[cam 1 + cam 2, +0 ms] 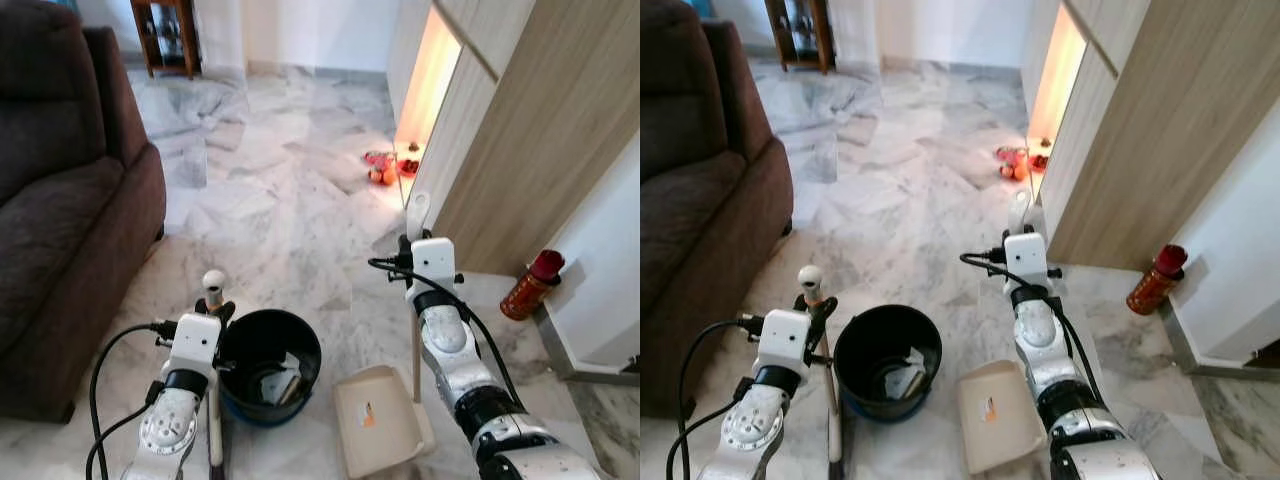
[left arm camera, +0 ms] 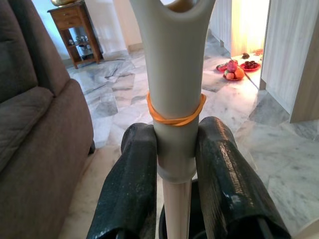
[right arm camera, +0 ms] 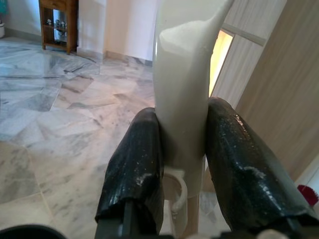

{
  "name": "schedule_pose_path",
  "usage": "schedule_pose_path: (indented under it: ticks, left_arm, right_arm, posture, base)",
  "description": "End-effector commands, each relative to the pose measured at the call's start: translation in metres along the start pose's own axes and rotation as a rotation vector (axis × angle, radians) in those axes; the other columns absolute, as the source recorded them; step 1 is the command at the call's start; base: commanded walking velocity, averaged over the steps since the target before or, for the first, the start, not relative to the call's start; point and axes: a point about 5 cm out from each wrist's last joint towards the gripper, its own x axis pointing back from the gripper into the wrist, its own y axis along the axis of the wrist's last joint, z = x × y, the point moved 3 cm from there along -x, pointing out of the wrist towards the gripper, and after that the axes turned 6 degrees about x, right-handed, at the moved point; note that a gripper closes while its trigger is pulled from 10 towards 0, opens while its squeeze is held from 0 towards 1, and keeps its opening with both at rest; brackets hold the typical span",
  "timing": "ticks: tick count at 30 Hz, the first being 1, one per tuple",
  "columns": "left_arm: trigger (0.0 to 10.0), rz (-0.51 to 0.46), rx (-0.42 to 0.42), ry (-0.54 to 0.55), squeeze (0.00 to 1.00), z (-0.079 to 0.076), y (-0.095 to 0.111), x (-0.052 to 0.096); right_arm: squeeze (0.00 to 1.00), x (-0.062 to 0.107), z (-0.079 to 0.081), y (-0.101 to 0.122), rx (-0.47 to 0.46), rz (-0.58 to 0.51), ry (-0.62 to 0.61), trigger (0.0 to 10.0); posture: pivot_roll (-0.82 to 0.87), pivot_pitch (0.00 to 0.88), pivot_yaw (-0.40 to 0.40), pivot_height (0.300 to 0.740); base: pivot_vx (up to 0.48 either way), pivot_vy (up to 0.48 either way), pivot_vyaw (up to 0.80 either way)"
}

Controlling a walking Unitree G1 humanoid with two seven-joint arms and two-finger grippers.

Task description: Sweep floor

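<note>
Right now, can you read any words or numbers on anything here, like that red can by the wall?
No text can be read here.
Red can: any label is too small and blurred to read.
Dustpan: it bears a small orange mark, too small to read.
Black bucket: no writing shows.

Brown sofa (image 1: 70, 200) at left, wooden side table (image 1: 165, 35) far back, fruit plates (image 1: 385, 165) by lit doorway — red canister (image 1: 532, 283) nr wall.

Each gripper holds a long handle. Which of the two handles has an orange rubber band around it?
The broom handle held by the left gripper has the orange band just above the fingers. The dustpan handle in the right gripper is plain white.
</note>
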Motion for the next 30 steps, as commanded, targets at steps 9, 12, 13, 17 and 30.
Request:
schedule_pose_path:
  ticks: [9, 12, 13, 17, 30]
  left_arm:
    - [10.0, -0.047, -0.005, -0.003, 0.0, 0.0029, 0.0106, -0.0024]
    - [10.0, -0.046, -0.006, -0.004, 0.0, 0.0029, 0.0101, -0.0023]
    - [10.0, -0.046, -0.006, -0.004, 0.0, 0.0029, 0.0101, -0.0023]
    - [10.0, -0.044, -0.005, -0.004, 0.0, 0.0028, 0.0094, -0.0017]
    - [10.0, -0.045, -0.006, -0.005, 0.0, 0.0019, 0.0098, -0.0021]
  right_arm:
    - [0.0, -0.0042, -0.004, 0.0092, -0.006, -0.037, -0.017, 10.0]
    - [0.0, -0.0045, -0.0046, 0.0094, -0.006, -0.038, -0.019, 10.0]
    - [0.0, -0.0045, -0.0046, 0.0094, -0.006, -0.038, -0.019, 10.0]
    - [0.0, -0.0049, -0.005, 0.0098, -0.007, -0.039, -0.019, 10.0]
    - [0.0, -0.0042, -0.0023, 0.0094, -0.014, -0.038, -0.012, 10.0]
  posture:
    - [0.09, 0.008, -0.058, 0.74]
    - [0.09, 0.009, -0.058, 0.74]
    - [0.09, 0.009, -0.058, 0.74]
    - [0.1, 0.008, -0.06, 0.74]
    - [0.1, 0.0, -0.064, 0.74]
  base:
    - [-0.278, 0.0, 0.0]
    - [-0.28, 0.0, 0.0]
    - [-0.281, 0.0, 0.0]
    - [-0.279, 0.0, 0.0]
    - [-0.235, 0.0, 0.0]
